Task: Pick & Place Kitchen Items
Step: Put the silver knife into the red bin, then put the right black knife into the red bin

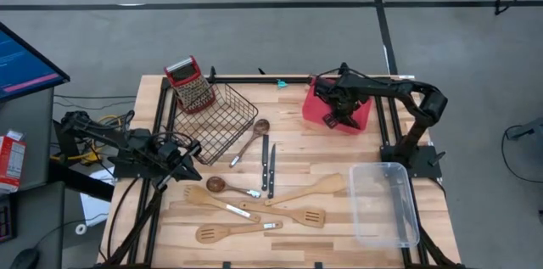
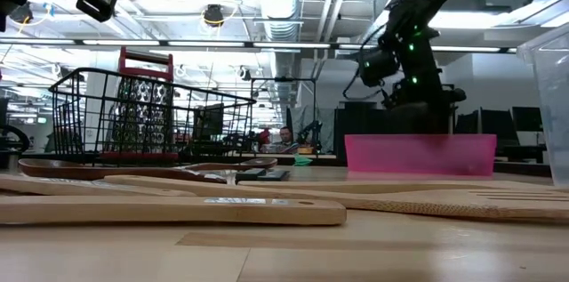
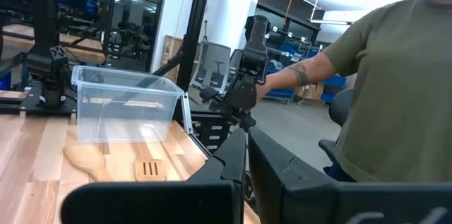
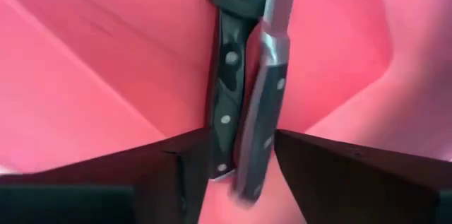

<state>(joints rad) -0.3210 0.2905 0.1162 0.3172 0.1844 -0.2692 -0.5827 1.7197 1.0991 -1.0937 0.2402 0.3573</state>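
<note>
1. The left gripper (image 1: 188,152) waits at the table's left edge, just beside the black wire basket (image 1: 222,119), its fingers closed on nothing.
2. Between the arms, most of the kitchen items lie loose on the pale wooden table (image 1: 297,167): two dark-bowled wooden spoons (image 1: 249,140), two black-handled steel knives (image 1: 268,165) side by side, and nearer the front several pale wooden spatulas (image 1: 297,215).
3. To the right, the right gripper (image 1: 332,117) hangs low inside the red plastic tray (image 1: 361,120) at the table's far side.
4. Its wrist view shows two more black-handled riveted knives (image 4: 227,97) in the tray, one of them (image 4: 263,121) between the parted fingers; whether the fingers grip it I cannot tell.
5. The step looks like the release of a knife into the tray.
6. Next, I judge, the right arm must lift clear of the tray wall, then reach for another utensil, likely the knife pair.
7. The clear plastic bin (image 1: 384,204) stands at the right front.
</note>
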